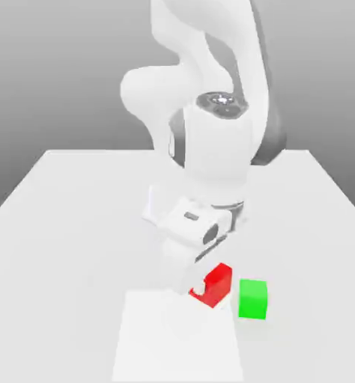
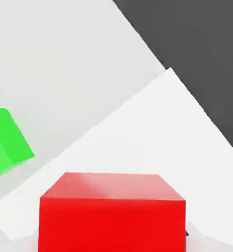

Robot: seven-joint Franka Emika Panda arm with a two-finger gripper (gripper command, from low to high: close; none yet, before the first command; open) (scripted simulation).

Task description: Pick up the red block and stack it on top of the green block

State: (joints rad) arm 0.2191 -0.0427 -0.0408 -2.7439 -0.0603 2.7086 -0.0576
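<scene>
Matte bright-red cube (image 2: 112, 211) | gripper (image 1: 203, 284) clamped on it | lift straight, centre over matte bright-green cube (image 1: 253, 299) just beside, lower gently

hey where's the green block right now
The green block sits on the table near the front, just to the exterior view's right of the red block.

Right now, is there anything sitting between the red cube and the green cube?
Nothing lies between them. In the exterior view, only a narrow strip of bare white table separates the red block from the green block beside it.
</scene>
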